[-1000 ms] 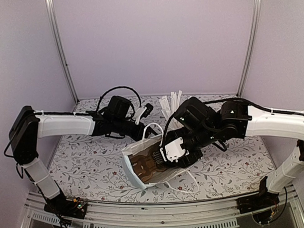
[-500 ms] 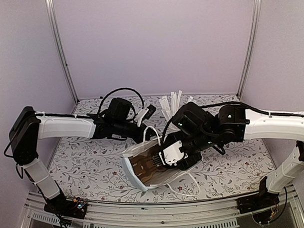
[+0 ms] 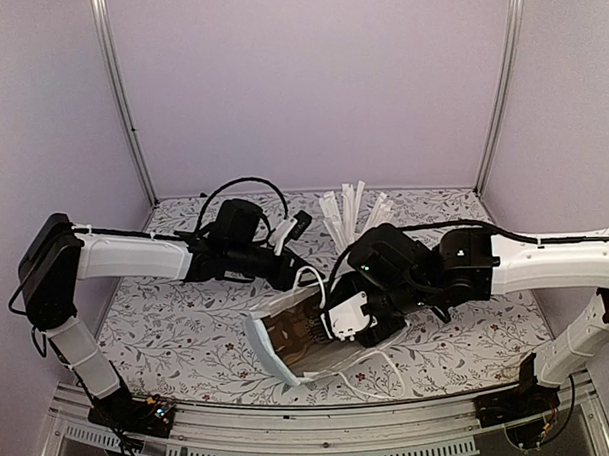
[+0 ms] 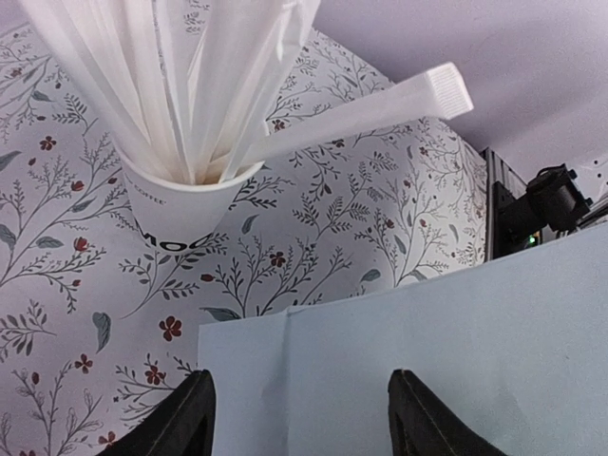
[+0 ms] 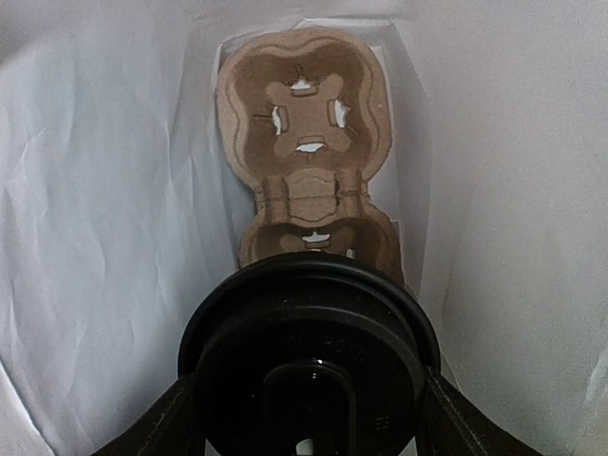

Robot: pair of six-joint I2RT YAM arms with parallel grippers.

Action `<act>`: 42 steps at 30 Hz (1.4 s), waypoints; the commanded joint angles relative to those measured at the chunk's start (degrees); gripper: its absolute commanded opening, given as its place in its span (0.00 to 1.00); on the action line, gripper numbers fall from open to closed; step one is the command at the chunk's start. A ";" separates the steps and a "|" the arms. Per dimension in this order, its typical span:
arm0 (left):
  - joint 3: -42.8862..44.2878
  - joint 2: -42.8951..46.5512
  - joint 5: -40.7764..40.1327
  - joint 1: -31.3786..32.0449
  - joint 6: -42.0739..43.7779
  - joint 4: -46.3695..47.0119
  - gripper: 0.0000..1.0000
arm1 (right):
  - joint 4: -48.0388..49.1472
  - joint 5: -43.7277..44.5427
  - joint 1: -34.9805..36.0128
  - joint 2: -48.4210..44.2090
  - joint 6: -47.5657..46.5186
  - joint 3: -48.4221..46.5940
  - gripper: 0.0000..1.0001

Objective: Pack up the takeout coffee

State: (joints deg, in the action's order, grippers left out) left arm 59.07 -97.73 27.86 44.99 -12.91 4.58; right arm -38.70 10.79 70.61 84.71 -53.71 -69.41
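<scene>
Coffee entering the bag [image 3: 273, 339] — right arm lower and deeper in than a second ago.
The takeout coffee [image 5: 309, 366] is pinched between the right gripper [image 3: 350, 321] fingers [image 5: 176, 423], black lid toward me; the cardboard carrier [image 5: 304, 123] lies just beyond the fingertips, so I judge seating the cup comes next; left gripper [image 4: 299, 423] fingers are spread, bag wall across their gap — cup of sticks [image 4: 185, 204] beyond.

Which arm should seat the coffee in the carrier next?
Right. The right hand grips the lidded coffee cup inside the white bag, just above the cardboard carrier. The left hand sits open outside, at the bag's wall.
</scene>
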 commanded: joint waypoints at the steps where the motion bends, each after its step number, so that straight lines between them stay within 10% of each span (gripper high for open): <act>1: -0.18 -1.02 1.39 0.40 1.15 2.51 0.64 | 5.91 3.45 0.26 -1.39 0.86 2.28 0.49; 42: -4.42 0.02 7.81 0.50 0.06 9.41 0.64 | 10.03 -0.48 -1.35 3.54 0.47 5.27 0.51</act>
State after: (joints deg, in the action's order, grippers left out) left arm 55.81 -97.89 33.95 44.99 -13.54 13.43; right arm -25.65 12.80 69.95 86.24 -55.05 -63.11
